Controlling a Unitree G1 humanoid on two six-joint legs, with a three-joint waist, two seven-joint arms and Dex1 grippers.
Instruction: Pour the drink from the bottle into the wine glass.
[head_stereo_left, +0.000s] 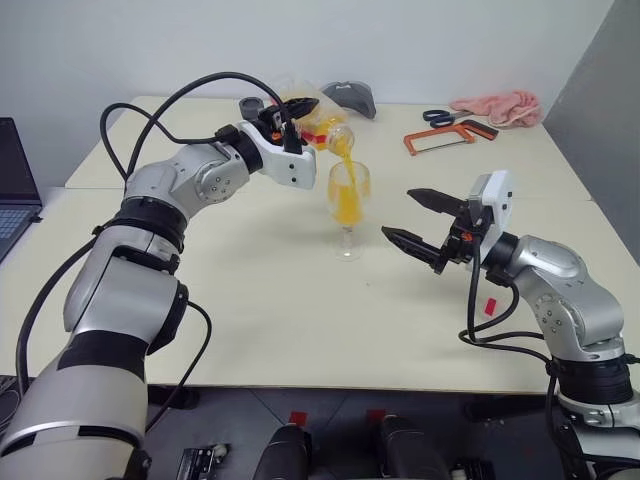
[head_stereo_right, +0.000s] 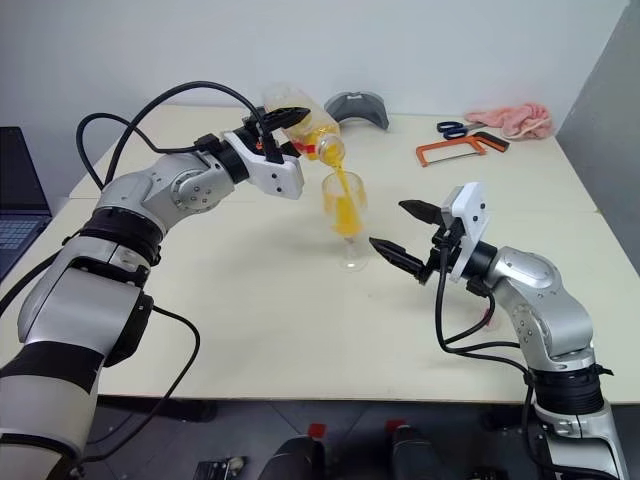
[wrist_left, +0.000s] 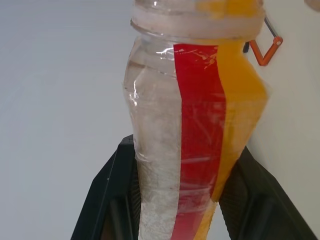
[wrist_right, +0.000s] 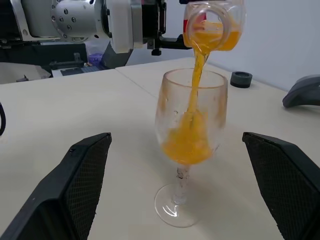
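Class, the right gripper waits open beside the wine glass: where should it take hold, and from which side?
Probably the stem, approached level from the robot's right, where the open right gripper already faces the wine glass. The glass stands upright, the stem is thin, and the bottle pours from above.

Tilted bottle (head_stereo_right: 305, 128) pours drink (head_stereo_right: 344, 200) into wine glass (head_stereo_right: 345, 215).

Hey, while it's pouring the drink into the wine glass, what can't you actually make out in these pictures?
- Bottle base, left wrist view: cut off by the bottom edge, between the left gripper jaws.
- Laptop, left eye view: cut off by the left edge.
- Wine glass fill level, right wrist view: blurred by splashing drink.
- Grey object at the table's far edge: too small to identify.
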